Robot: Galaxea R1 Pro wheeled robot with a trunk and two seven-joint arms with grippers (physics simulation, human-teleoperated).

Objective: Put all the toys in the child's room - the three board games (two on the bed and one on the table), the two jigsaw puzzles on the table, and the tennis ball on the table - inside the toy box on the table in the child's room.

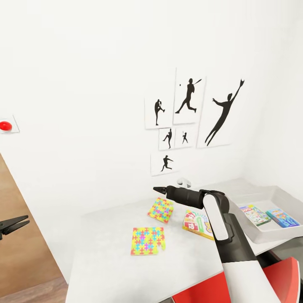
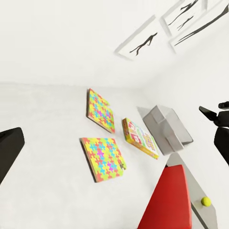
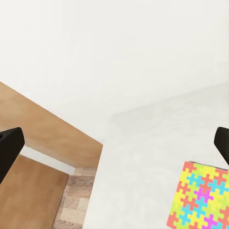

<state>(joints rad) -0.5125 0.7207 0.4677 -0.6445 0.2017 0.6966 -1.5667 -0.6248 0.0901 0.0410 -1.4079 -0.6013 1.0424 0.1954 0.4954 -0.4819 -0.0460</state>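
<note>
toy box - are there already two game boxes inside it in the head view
Yes, the toy box holds two flat game boxes lying side by side, a white-green one and a blue one.

Black sports silhouette pictures (image 1: 189,122) hang above a white table.
</note>
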